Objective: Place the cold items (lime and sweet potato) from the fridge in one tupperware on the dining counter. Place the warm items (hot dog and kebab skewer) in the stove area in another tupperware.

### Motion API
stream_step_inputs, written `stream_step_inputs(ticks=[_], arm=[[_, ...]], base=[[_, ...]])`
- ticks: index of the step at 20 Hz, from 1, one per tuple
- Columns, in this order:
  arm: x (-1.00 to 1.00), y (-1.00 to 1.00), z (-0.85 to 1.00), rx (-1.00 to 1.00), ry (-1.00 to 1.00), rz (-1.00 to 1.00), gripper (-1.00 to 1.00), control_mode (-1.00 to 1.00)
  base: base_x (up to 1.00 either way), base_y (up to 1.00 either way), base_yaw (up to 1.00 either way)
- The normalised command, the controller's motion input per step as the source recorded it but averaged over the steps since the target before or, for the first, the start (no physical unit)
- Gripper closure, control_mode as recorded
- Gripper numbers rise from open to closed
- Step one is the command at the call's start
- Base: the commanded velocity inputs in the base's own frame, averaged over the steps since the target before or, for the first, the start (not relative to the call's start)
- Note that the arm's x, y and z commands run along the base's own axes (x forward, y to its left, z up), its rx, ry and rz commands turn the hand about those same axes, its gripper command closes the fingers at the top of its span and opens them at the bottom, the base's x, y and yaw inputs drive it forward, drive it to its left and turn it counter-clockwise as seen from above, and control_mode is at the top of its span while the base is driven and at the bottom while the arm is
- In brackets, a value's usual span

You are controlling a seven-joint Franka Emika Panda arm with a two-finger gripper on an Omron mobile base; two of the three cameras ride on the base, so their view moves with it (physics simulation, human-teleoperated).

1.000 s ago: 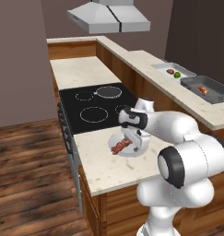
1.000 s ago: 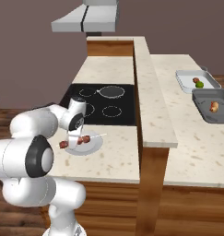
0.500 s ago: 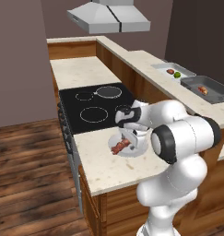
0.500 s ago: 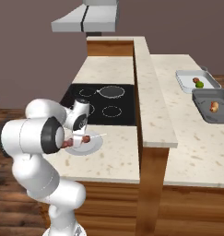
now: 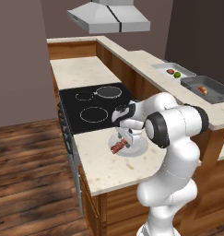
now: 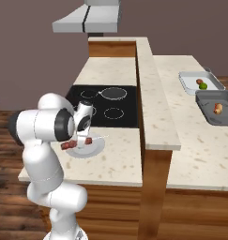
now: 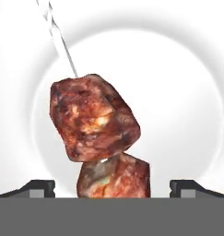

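The kebab skewer [image 7: 95,120], brown meat chunks on a thin stick, lies on a white plate [image 7: 187,92] beside the stove. My gripper [image 7: 112,186] is open just above it, one fingertip on each side of the lower chunk and neither touching. From the base, the gripper [image 5: 125,133] hangs over the plate [image 5: 138,148] and kebab [image 5: 118,146]. On the dining counter, a light tupperware [image 6: 186,82] holds the lime [image 6: 203,86] and sweet potato [image 6: 199,81]. The dark tupperware [image 6: 207,110] holds the hot dog [image 6: 218,108].
The black cooktop [image 5: 92,103] lies just behind the plate, with a range hood [image 5: 109,18] above it. The raised dining counter [image 6: 150,98] runs along the right of the stove counter. Wooden floor lies to the left.
The arm has leaned further forward and my gripper has come down closer to the kebab on the plate. The kebab and the tupperwares have not moved.
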Motion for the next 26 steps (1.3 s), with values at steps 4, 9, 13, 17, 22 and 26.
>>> stream_step_inputs(ticks=[4,9,13,17,22,26], arm=[[0.06,0.01,-0.43,0.00,0.00,0.00,-1.00,-1.00],[0.03,0.04,-0.43,0.00,0.00,0.00,1.00,-1.00],[-0.28,0.00,0.10,0.00,-0.30,0.00,1.00,-1.00],[-0.56,0.00,0.42,0.00,-0.35,0.00,1.00,-1.00],[-0.55,-0.09,0.80,0.00,-0.31,0.00,1.00,-1.00],[-0.46,-0.03,0.94,0.00,-0.04,0.00,1.00,-1.00]], base=[[0.00,0.00,0.00],[0.00,0.00,0.00],[0.00,0.00,0.00],[0.00,0.00,0.00],[0.00,0.00,0.00],[0.00,0.00,0.00]])
